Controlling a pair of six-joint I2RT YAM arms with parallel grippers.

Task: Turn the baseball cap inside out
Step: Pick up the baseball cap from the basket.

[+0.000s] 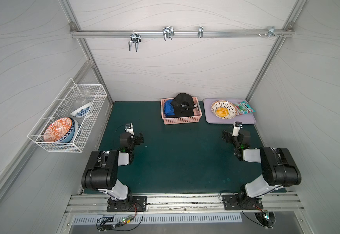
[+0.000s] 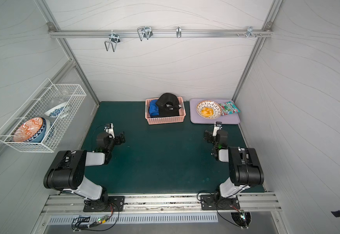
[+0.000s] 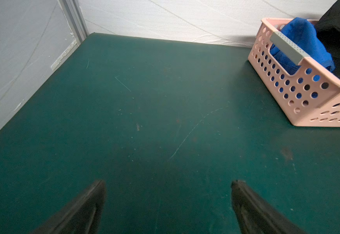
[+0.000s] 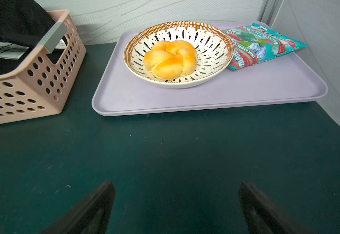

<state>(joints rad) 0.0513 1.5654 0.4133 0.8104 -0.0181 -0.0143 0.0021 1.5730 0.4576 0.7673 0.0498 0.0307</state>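
Clerk: Start with the overhead views. Where is the item?

Inspector: In both top views the baseball cap [image 1: 182,102] lies in the pink basket [image 1: 181,121] at the back of the green mat [image 1: 177,158]. Its crown is heaped above the rim, just beside a blue cloth [image 1: 168,109]. I judge it is stowed there as stock; no part of the task is done yet.

Clerk: And the arms?

Inspector: Folded low at either side. The left gripper [image 1: 139,139] and right gripper [image 1: 227,136] sit well apart from the basket, over bare mat, holding nothing. In my judgement this is a rest posture that leaves the centre free for working the cap.

Clerk: Left wrist view?

Inspector: The left gripper [image 3: 168,182] has its fingers spread wide with only mat between them. The basket's near corner shows, with blue cloth against its handle cut-out and black fabric behind.

Clerk: Right wrist view?

Inspector: The right gripper [image 4: 176,183] is likewise spread and empty. It faces a lilac tray [image 4: 165,101] bearing a bowl [image 4: 215,46] with a bun [image 4: 171,58], and a candy bag [image 4: 266,46]. None of that belongs to the job. The basket stands beside the tray. A white label shows on black fabric inside it, and I cannot tell whether it is the cap's.

Clerk: Next requirement?

Inspector: Probably lifting the cap out onto open mat. It is soft cloth and likely needs two grips to invert.
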